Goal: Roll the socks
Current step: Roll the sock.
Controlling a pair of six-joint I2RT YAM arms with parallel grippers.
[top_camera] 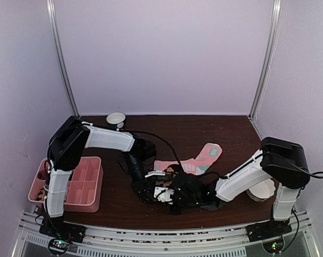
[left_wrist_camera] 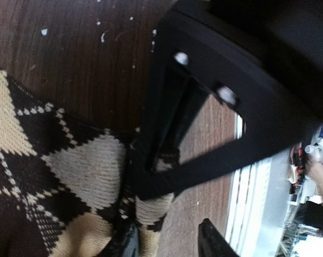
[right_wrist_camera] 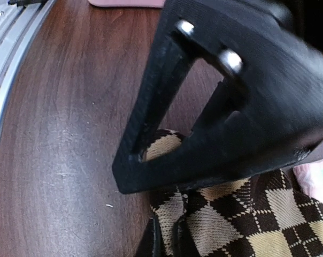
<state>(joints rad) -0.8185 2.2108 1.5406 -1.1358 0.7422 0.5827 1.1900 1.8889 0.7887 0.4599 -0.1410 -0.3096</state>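
A pink divided tray [top_camera: 99, 184] sits at the left edge of the dark wooden table [top_camera: 215, 131], beside the left arm's base. The left arm [top_camera: 105, 138] rises from there, folds at its elbow, reaches right along its white link and then bends down toward the near middle of the table. There the left gripper [left_wrist_camera: 167, 243] hangs low with its jaws apart. One of its fingers [left_wrist_camera: 127, 242] lies over the edge of the argyle sock [left_wrist_camera: 70, 171] and the other is over bare wood. The brown, tan and black sock lies flat on the table under both grippers, which hide only part of it from the overhead camera. Just to the right, the right gripper [right_wrist_camera: 164, 243] meets the left one almost nose to nose, its fingers [right_wrist_camera: 151, 241] pinched together on the sock's edge. Behind the grippers, the pink sock [top_camera: 201, 158] with its mint-green toe lies stretched toward the right rear. The right arm [top_camera: 241, 176] slopes down and left from its raised elbow at the table's right side.
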